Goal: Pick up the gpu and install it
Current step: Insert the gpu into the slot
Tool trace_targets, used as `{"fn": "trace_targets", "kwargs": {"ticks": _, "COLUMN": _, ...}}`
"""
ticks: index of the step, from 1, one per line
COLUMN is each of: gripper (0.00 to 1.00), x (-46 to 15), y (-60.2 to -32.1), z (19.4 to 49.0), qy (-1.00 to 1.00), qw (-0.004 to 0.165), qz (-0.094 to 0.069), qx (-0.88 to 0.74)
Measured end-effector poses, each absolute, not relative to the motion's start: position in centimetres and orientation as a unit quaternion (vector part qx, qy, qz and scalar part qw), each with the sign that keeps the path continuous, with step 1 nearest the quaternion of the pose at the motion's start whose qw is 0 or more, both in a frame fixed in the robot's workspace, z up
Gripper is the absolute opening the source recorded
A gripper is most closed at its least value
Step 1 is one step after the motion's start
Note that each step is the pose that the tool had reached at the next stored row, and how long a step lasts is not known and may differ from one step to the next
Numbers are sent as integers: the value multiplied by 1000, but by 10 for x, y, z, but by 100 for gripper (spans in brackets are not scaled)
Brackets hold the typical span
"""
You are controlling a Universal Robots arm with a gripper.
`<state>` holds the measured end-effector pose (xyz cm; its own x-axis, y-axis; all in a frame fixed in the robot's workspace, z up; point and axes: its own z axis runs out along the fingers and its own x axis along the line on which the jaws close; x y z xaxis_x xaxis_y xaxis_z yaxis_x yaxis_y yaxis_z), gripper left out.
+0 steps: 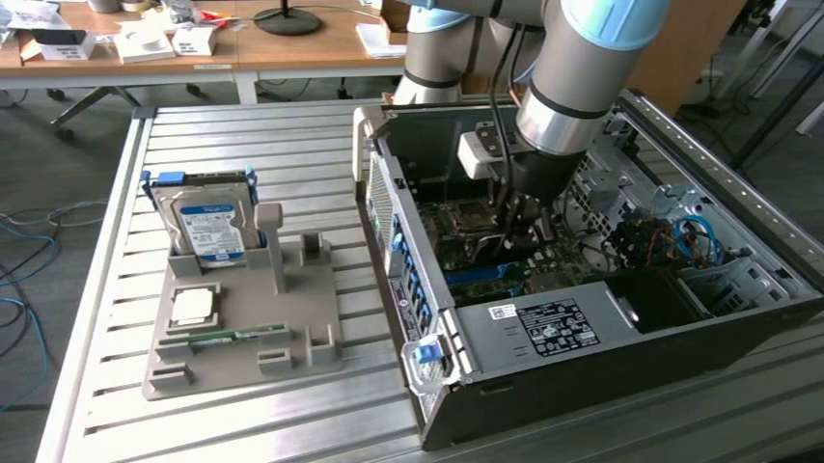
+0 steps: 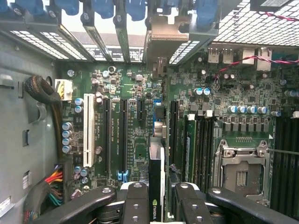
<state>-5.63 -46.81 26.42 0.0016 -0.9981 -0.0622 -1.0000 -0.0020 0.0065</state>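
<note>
The gpu (image 2: 156, 170) shows edge-on in the wrist view as a thin dark card with a green logo. My gripper (image 2: 158, 205) is shut on it, one black finger (image 2: 135, 200) on each side. The card's silver bracket (image 2: 161, 39) reaches the rear slot openings of the case. The card stands upright over the green motherboard (image 2: 135, 154), in line with a slot between the black expansion slots (image 2: 124, 135) and the memory slots. Whether it is seated in the slot I cannot tell. In the exterior view my gripper (image 1: 526, 224) is down inside the open computer case (image 1: 541, 328).
A grey holder (image 1: 245, 338) on the slatted table at the exterior view's left carries a hard drive (image 1: 212, 227), a square chip (image 1: 193, 307) and a green memory stick (image 1: 238, 336). Inside the case are the CPU socket (image 2: 240, 170), a white slot (image 2: 88, 135) and cable bundles (image 2: 53, 182).
</note>
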Motion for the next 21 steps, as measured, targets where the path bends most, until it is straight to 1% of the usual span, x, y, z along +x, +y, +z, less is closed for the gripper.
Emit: {"fn": "trace_targets", "kwargs": {"ticks": 21, "gripper": 26, "x": -65, "y": -468, "z": 264, "qy": 706, "qw": 20, "qz": 24, "qx": -707}}
